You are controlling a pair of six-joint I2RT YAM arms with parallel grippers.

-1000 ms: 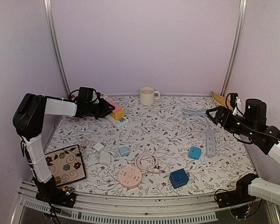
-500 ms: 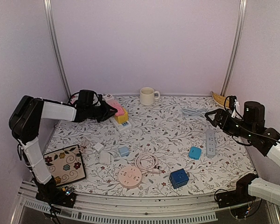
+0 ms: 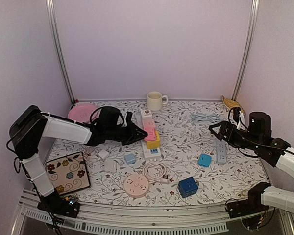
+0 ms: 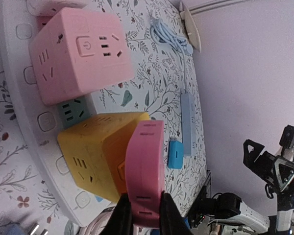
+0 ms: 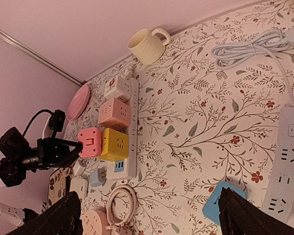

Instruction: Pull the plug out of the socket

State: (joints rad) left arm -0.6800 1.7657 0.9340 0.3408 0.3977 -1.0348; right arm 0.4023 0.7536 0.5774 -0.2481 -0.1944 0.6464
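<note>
Your left hand (image 4: 144, 219) is closed tight on the pink plug (image 4: 146, 171), with its fingers (image 4: 121, 218) pinching the two flat faces at the near end. The plug sits pressed against the side of the yellow cube (image 4: 90, 156). That cube stands on the white strip (image 4: 14, 98) in the middle of the tabletop (image 3: 186, 147), beside a pink cube (image 4: 78, 54). Your right hand (image 3: 219, 131) hangs wide open with nothing in it, well apart to the right.

Expect the plug to be light, rigid, smooth plastic, so a pinch can slip. The grip sits near its outer end, and a hold deeper on the body would probably be surer. The strip and cube look light too, and nothing pins them, so they may drag along when you pull. Pull straight away from the cube's face, not at an angle.
</note>
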